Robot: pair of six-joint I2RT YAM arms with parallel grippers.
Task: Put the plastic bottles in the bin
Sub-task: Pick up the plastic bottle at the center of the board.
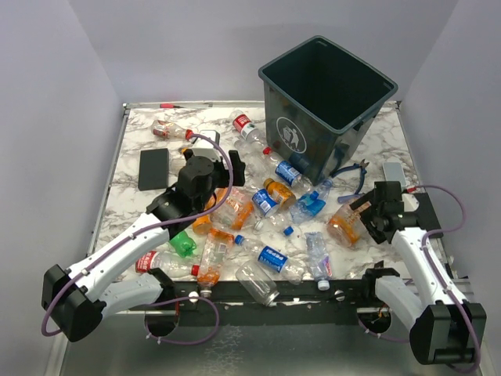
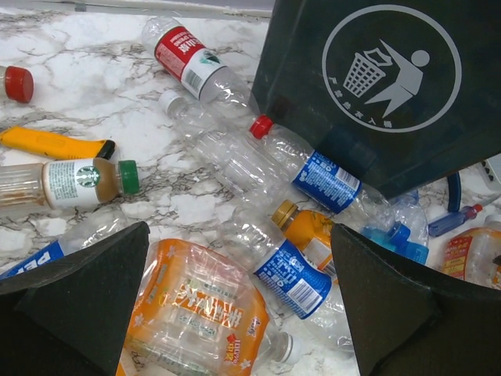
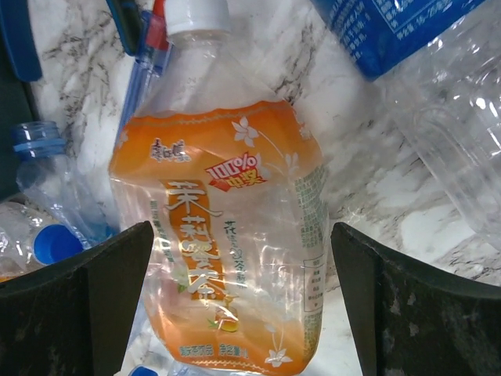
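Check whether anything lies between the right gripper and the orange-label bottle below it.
Nothing visible does. The orange-label bottle lies uncovered between the open fingers of the right gripper, with no other thing across it.

Top external: high above near edge, looking down, whole table (image 1: 125,157). Left wrist: low, facing bin (image 2: 297,78) logo; top shares it. Right wrist: close, down onto orange-label bottle (image 3: 219,235).
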